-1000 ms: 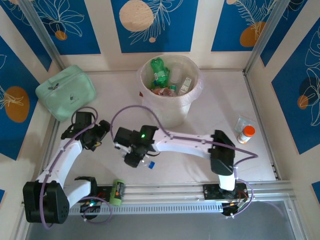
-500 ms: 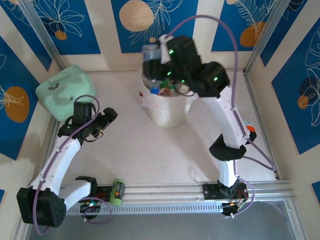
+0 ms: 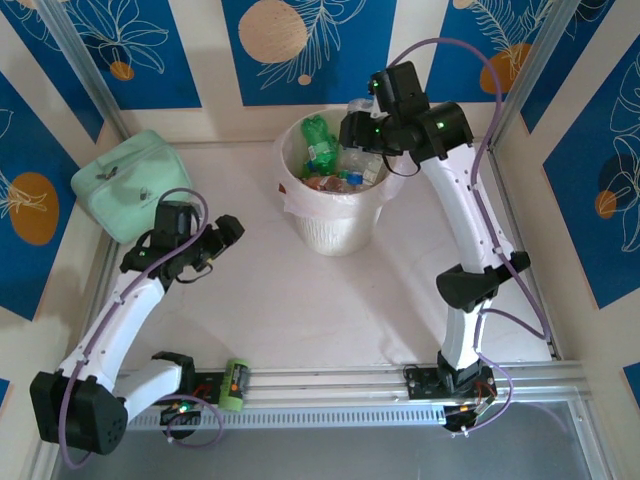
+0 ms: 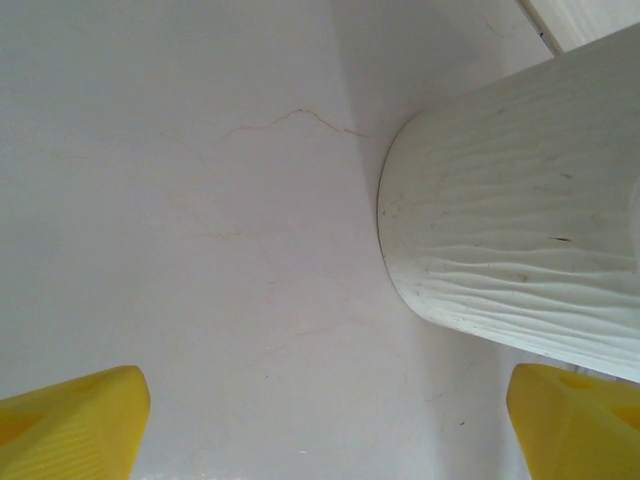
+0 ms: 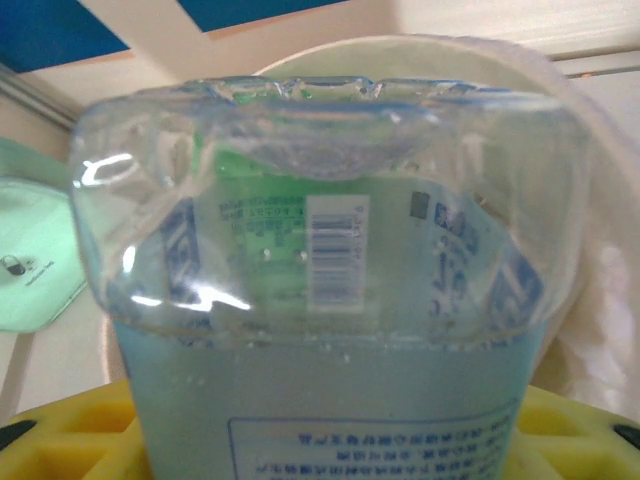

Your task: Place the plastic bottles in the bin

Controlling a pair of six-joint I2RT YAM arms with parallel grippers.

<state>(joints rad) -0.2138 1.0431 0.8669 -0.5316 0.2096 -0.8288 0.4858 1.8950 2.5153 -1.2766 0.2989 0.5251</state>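
A clear plastic bottle with a blue printed label sits between the yellow fingers of my right gripper, which is shut on it. That gripper hangs over the back right rim of the bin, a round pale pail with a white liner. Inside the bin lie a green bottle and several other bottles. My left gripper is well above the table, left of the bin and open, its yellow fingertips wide apart with bare table between them; the bin wall is just ahead.
A mint-green zip case lies at the back left. A small green and orange cylinder rests on the front rail near the left arm's base. The right arm's elbow stands right of the bin.
My right arm has lifted the clear bottle from the table in front of the bin, up and over it to the back right rim. The left gripper has drifted slightly right.
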